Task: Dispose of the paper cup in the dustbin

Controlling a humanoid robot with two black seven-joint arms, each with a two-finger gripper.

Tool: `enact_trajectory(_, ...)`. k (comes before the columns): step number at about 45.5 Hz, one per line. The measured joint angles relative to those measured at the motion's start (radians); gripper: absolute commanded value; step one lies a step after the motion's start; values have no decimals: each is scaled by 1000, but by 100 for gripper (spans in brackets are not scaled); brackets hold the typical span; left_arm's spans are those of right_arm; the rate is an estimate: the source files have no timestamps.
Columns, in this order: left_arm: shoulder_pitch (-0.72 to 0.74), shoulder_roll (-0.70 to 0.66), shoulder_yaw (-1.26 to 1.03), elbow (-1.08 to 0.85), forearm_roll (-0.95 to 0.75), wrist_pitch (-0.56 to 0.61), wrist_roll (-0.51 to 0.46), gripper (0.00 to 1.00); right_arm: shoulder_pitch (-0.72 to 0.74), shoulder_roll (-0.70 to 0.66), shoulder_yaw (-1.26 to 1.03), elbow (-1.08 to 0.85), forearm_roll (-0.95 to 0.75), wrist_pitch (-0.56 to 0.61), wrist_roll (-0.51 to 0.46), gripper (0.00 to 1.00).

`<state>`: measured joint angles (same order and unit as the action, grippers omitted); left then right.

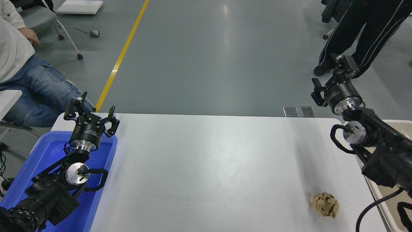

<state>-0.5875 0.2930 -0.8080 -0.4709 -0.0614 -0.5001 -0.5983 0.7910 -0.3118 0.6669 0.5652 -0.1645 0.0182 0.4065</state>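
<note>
Right tool (333,80) spread wide, holding nothing, above table's far right corner beside dustbin (386,196).

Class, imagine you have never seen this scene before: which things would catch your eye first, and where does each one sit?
The bright blue tray at the table's near left corner stands out most, with the left gripper parked open above its far edge. At the right edge, the right gripper hangs open and empty over the floor beyond the table's far right corner, its arm crossing the beige dustbin. A crumpled brown paper cup lies alone on the white table, near right.
</note>
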Motion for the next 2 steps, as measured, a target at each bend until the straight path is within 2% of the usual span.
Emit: enact_trajectory(2, 0, 0, 0, 0, 0, 0, 0, 100, -4, 2, 0, 0, 0, 0, 0, 100)
